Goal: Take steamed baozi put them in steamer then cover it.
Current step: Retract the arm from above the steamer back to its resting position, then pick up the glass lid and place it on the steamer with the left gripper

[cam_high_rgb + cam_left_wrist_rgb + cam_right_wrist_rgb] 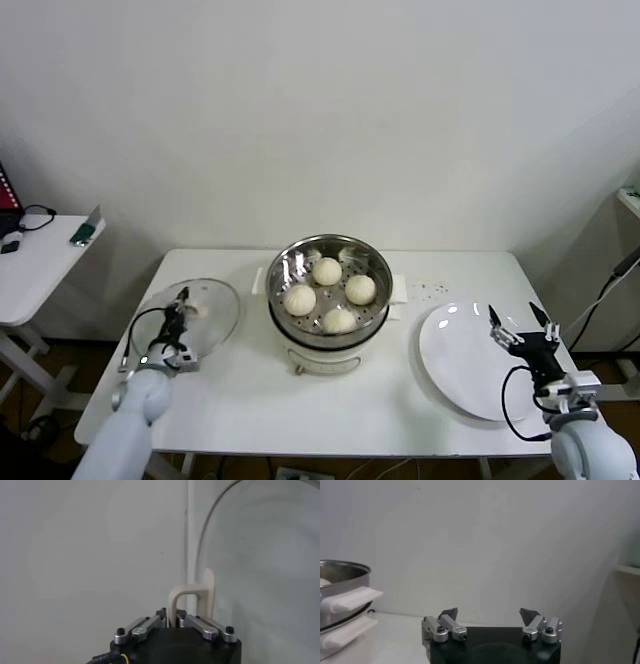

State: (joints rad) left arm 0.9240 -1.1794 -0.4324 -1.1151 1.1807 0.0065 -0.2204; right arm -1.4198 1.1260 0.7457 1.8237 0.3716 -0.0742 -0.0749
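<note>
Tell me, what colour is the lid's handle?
Cream-white; the handle shows best in the left wrist view.

The steamer (340, 607) is cut off by the right wrist picture's edge, showing only part of its rim and two side handles. The lid (260, 555) beside it runs past the left wrist picture's edge. The left gripper (171, 621) fingertips hide behind the lid's handle (192, 600).

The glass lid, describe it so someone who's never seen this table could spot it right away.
On the white table, look to the robot's left of the central steel steamer holding four buns. The cover lies there, with the left gripper closed on its white handle. Unlike the opaque white plate on the far side, it is see-through with a thin metal rim.
</note>
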